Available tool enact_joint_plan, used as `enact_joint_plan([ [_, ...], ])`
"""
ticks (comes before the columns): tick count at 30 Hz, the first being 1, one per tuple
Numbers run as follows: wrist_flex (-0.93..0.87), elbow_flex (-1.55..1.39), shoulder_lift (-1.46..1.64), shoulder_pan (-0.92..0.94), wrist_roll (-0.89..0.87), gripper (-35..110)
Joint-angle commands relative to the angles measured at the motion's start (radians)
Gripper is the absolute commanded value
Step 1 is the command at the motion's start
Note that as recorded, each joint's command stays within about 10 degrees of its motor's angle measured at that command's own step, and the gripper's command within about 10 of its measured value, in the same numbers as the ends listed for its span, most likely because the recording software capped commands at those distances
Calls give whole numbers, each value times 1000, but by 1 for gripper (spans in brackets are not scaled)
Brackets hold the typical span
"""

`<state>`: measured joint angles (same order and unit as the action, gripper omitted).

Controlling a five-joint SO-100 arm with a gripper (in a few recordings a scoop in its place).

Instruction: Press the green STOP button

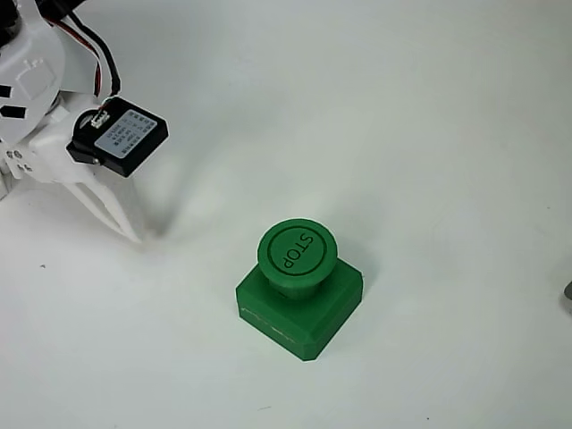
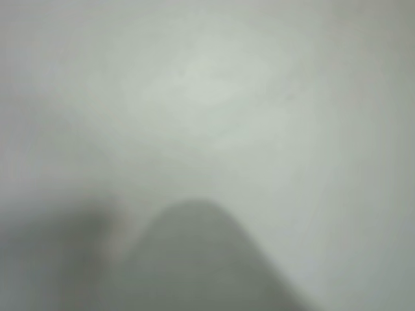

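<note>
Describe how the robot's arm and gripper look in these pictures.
White plastic arm at the fixed view's left edge, with red and black cables running to a black servo block bearing a pale printed label. The gripper is white, ending in a long tapered finger.

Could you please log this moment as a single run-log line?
gripper: upper left in fixed view, tip low near table, jaws unclear | green STOP button: untouched, apart to its right | wrist view: blurred

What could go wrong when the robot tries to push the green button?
The pincer sits low by the table, left of the green STOP button in the fixed view, so sliding straight across might shove the base sideways instead of pressing. The pointed tip might also slip off the round cap. The wrist view is blurry, so aiming may be harder.
</note>
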<state>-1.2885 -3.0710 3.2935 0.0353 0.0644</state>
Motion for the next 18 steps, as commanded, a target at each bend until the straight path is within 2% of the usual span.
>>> enact_joint_plan([
  [1, -17, 5, 15, -63, 26, 0],
  [18, -17, 5, 15, -66, 29, 0],
])
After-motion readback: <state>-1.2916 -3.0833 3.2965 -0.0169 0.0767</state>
